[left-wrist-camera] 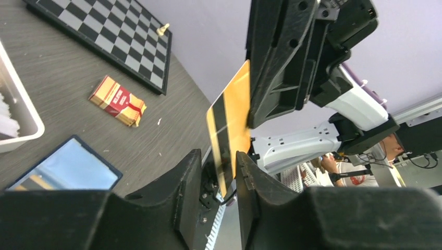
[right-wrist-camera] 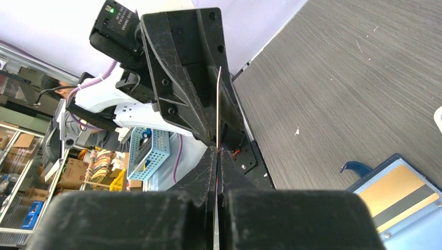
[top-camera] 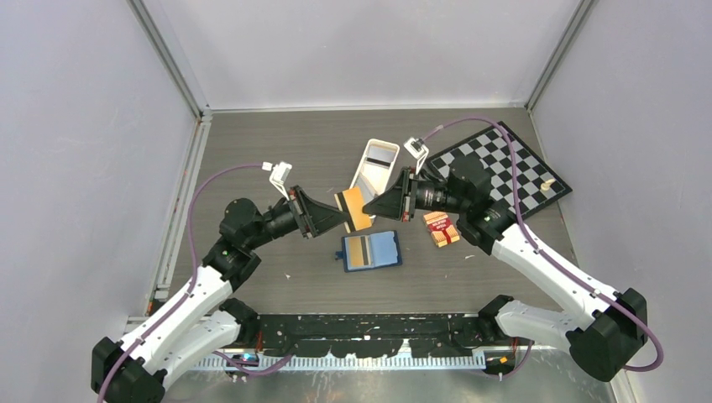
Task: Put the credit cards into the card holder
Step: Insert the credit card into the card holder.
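Observation:
A gold credit card with a black stripe (top-camera: 356, 209) is held upright in the air between my two grippers. My right gripper (top-camera: 370, 207) is shut on one edge of it; the card shows edge-on in the right wrist view (right-wrist-camera: 218, 104). My left gripper (top-camera: 342, 215) is open and its fingers straddle the card's other end (left-wrist-camera: 232, 120), with a gap on one side. The card holder (top-camera: 382, 249) lies open on the table just below, and a second gold card (top-camera: 358, 251) sits in its slot. It also shows in the right wrist view (right-wrist-camera: 412, 219).
A long white tray (top-camera: 369, 170) holding a pale grey card stands just behind the grippers. A red-orange banded pack (top-camera: 441, 228) lies right of the holder. A chessboard (top-camera: 504, 168) with one small piece (top-camera: 547, 184) sits at the back right.

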You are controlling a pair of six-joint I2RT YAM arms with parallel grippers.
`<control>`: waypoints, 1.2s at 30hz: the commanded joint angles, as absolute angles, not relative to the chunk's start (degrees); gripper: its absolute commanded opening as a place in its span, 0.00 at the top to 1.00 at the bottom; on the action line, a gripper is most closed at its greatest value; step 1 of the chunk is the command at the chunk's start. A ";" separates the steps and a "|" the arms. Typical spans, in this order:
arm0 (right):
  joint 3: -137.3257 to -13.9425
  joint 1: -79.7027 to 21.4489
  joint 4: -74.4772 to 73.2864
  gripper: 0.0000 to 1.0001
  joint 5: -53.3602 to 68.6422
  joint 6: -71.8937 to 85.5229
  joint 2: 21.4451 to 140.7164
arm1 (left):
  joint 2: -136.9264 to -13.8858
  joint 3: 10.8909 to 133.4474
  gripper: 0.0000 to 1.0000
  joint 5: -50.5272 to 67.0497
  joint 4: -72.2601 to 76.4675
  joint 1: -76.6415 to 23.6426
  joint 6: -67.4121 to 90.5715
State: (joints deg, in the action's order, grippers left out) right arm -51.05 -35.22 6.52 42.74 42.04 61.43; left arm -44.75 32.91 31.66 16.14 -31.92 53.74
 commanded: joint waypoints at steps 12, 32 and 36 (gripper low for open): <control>-51.34 -35.70 1.89 0.73 37.11 40.67 61.51 | -44.33 31.94 1.00 30.66 18.05 -32.08 56.11; -32.87 -25.19 -11.32 0.36 24.86 38.49 65.96 | -68.25 25.71 1.00 25.90 18.56 -34.79 54.38; -30.19 -24.45 -6.32 0.35 26.95 38.95 69.75 | -75.14 25.26 1.00 27.69 25.05 -35.79 56.31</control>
